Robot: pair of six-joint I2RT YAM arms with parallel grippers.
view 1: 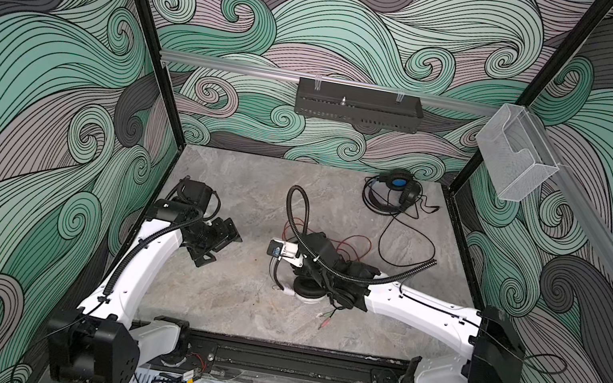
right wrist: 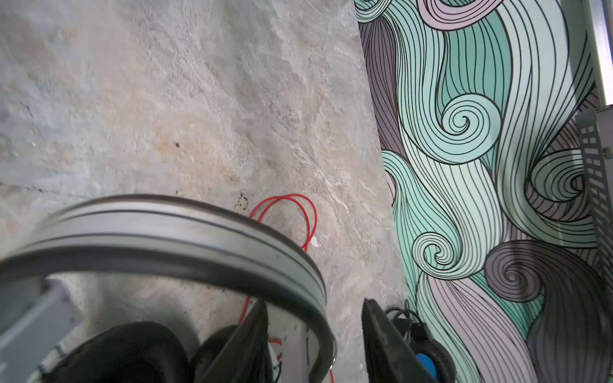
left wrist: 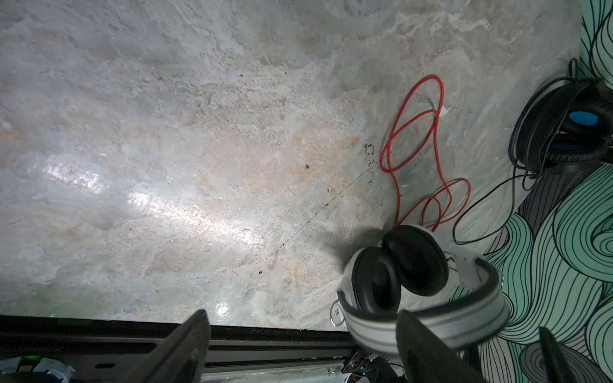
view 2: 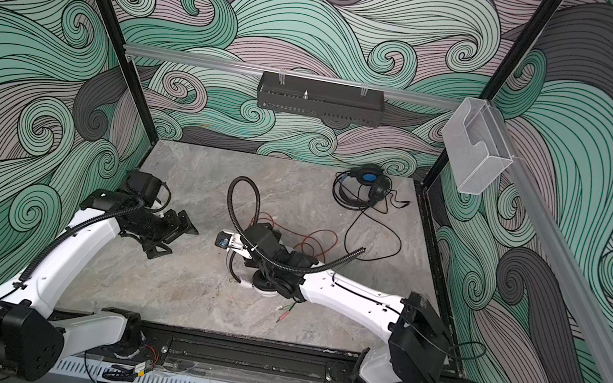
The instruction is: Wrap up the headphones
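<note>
In both top views the white headphones (view 1: 306, 294) (view 2: 266, 291) sit just toward 6 o'clock from the middle of the table (view 1: 226, 305). They are mostly covered by the right arm (view 1: 424, 310), whose wrist bends down over them. Their red cord (view 1: 370, 248) lies in loose loops toward 2 o'clock of them. The black headphones (view 1: 393, 192), blue inside, lie in the table's 1 o'clock corner, with the black cord (view 1: 380, 241) trailing toward the centre. The left gripper (view 1: 221, 248) hovers at 9 o'clock, well apart from both pairs.

The left wrist view shows the left gripper's jaws spread wide with nothing between them. Beyond them the white pair stands on its black ear pads (left wrist: 414, 262), headband (left wrist: 431, 318) raised and tilted.

The right wrist view shows the right gripper (right wrist: 315, 303) with jaws parted, straddling the blurred headband. A gap shows between the band and one finger (right wrist: 384, 338), so nothing is clamped.
</note>
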